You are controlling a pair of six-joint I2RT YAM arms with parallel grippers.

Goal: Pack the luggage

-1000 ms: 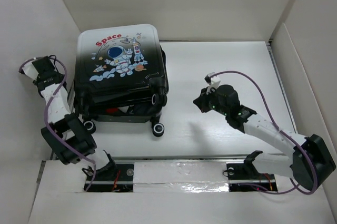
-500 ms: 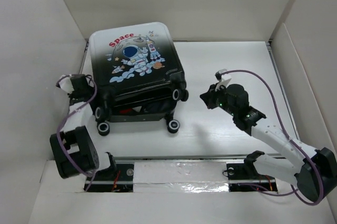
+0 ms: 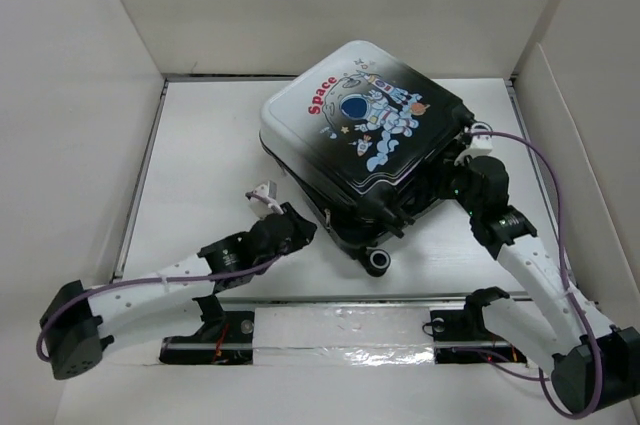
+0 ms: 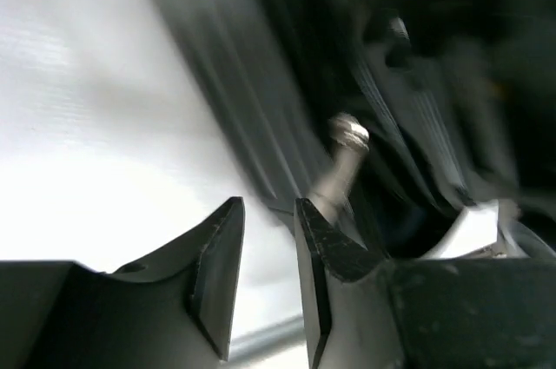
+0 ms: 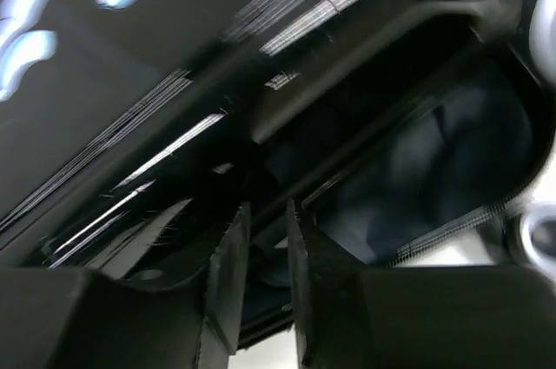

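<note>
1. Near side. The left gripper (image 4: 268, 206) has swung from the 9 o'clock side of the tabletop (image 3: 200, 145) to just on the near side of the centre. Its arm lies low along the near edge, aimed at the near long flank of the luggage (image 3: 365, 130). The jaws stand slightly parted with nothing between them, and bare tabletop shows through the gap. Just beyond one finger we see a small bright metal piece (image 4: 348, 136). It is blurred; we judge it to be a zip pull but cannot confirm this.

2. Middle. The luggage has moved from the 10 o'clock corner to the centre of the tabletop, a little toward 1 o'clock, and has turned anticlockwise. It lies flat, printed shell up, with one black wheel (image 3: 377, 262) at its nearest corner.

3. Far side. A second ago the right gripper (image 5: 266, 211) hung in free air at 3 o'clock. It now sits against the wheel end of the luggage at about 2 o'clock. Its jaws were pressed together and have parted a little. Only a dark opening between the shells shows behind the gap, and nothing is pinched.

4. Consequence. We judge that both arms can now reach the seam, so closing work can begin.

5. Orientation. The long axis runs from 10 o'clock to 4 o'clock. The "Space" end points to 10 o'clock and the wheel end to 4 o'clock.
</note>
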